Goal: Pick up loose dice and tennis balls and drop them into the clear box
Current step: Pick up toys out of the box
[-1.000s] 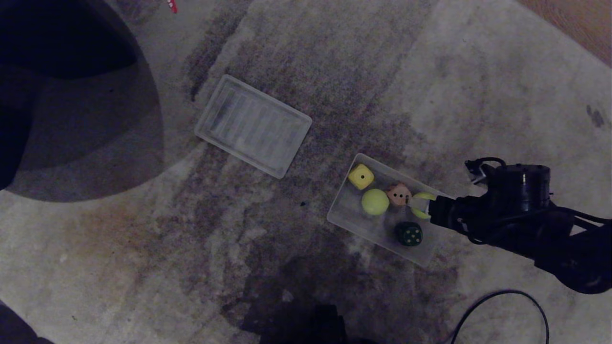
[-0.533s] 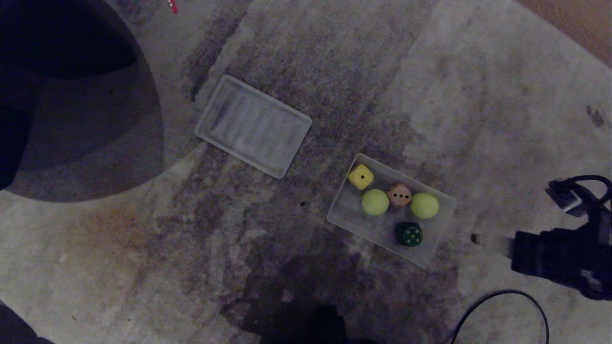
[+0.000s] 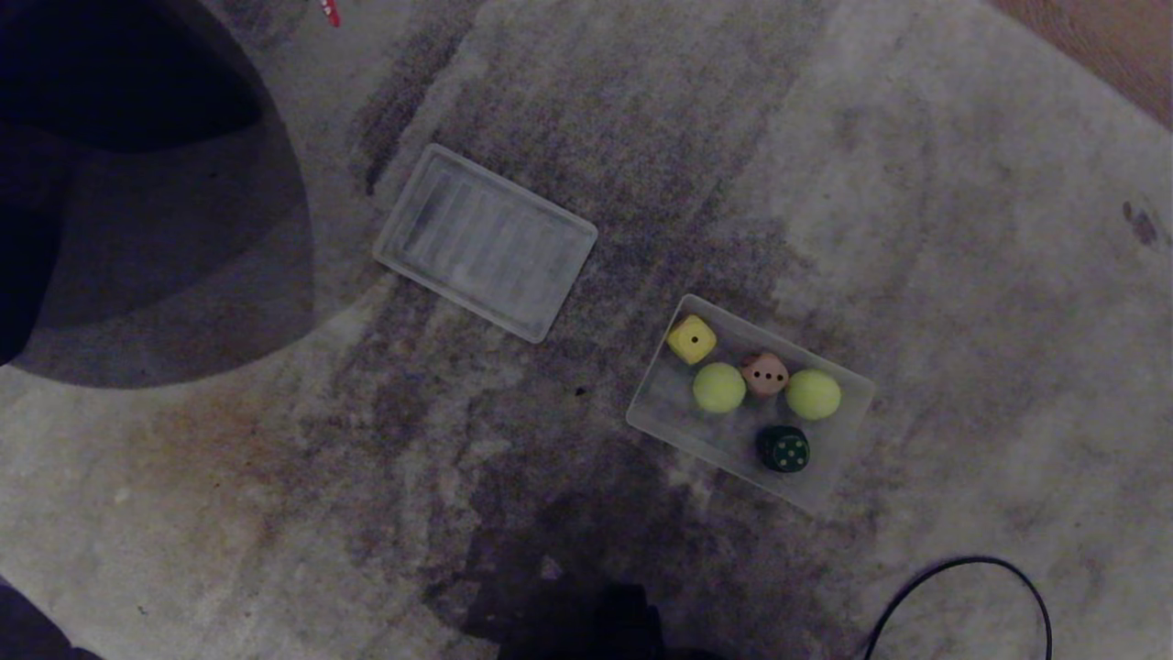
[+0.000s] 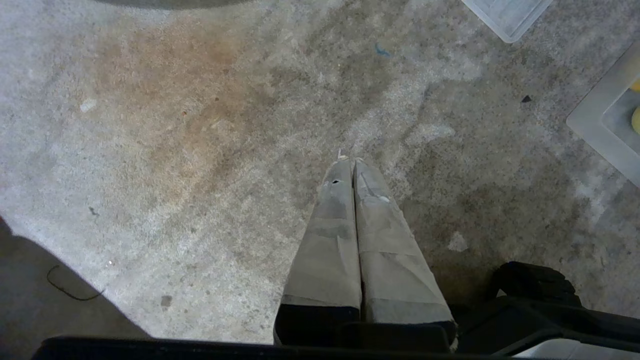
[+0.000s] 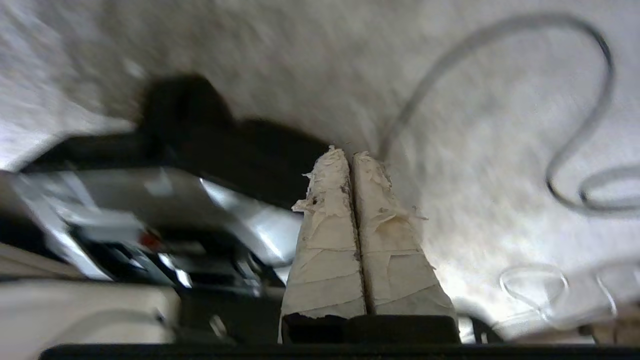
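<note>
1. You are looking down from the head view at a worn, stained grey carpet (image 3: pixel 586 513); neither arm shows there.
2. The shallow rectangular clear plastic box (image 3: pixel 662 408) lies on the carpet, right of centre, set at a slant.
3. Inside it sit five things: a yellow rounded die with dark pips (image 3: pixel 692 339) in the far left corner, a fuzzy yellow-green tennis ball (image 3: pixel 719 387) just beside it, a beige die with dark pips (image 3: pixel 764 374) touching that ball, a second yellow-green tennis ball (image 3: pixel 813 394) on the beige die's other side, and a dark green die with pale pips (image 3: pixel 783 448) near the front wall.
4. The flat ribbed translucent lid panel (image 3: pixel 486 242) lies apart from the box, farther away and to the left.
5. A thin black cable (image 3: pixel 962 564) loops at the lower right.
6. Your left claw (image 4: pixel 351 162) hangs over bare carpet, its taped fingers pressed together, holding nothing.
7. Your right claw (image 5: pixel 349 154) is also closed and empty, over carpet near a looping cable; that view is blurred.
</note>
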### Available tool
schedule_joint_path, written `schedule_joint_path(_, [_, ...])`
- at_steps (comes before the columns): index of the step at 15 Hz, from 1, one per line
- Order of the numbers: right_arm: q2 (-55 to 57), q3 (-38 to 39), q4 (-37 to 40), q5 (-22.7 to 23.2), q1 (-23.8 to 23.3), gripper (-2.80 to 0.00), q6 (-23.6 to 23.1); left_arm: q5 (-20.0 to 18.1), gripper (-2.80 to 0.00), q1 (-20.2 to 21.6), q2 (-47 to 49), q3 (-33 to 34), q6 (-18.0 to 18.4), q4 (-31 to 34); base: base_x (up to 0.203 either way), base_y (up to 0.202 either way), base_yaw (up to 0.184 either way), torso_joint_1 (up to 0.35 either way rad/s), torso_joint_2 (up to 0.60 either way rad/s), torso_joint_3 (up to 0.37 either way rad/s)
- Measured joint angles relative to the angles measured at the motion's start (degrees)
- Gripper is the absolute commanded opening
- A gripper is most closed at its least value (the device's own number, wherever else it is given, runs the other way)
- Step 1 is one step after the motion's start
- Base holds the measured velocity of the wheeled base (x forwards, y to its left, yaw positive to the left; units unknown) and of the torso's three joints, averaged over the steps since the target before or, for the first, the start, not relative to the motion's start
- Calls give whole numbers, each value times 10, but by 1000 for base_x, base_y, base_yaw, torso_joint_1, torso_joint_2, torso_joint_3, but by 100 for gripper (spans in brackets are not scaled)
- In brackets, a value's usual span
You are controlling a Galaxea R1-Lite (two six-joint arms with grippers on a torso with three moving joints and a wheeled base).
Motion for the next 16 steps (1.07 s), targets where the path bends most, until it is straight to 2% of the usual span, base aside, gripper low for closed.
schedule_joint_path(2, [-92,16,49,0,-10,-280,-2,0,-280,0,0,0,0,0,0,0,0,0,0,0])
schedule_joint_path(6, [-228,35,30,9,-11,-280,-21,0,-280,0,0,0,0,0,0,0,0,0,0,0])
schedule_joint_path(8, [-257,51,8,-31,-11,-280,-48,0,-280,0,0,0,0,0,0,0,0,0,0,0])
schedule_joint_path(10, [-269,79,-11,-68,-11,-280,-54,0,-280,0,0,0,0,0,0,0,0,0,0,0])
schedule_joint_path(12, [-275,103,-59,-75,-11,-280,-59,0,-280,0,0,0,0,0,0,0,0,0,0,0])
schedule_joint_path(16, [-279,118,-85,-77,-11,-280,-59,0,-280,0,0,0,0,0,0,0,0,0,0,0])
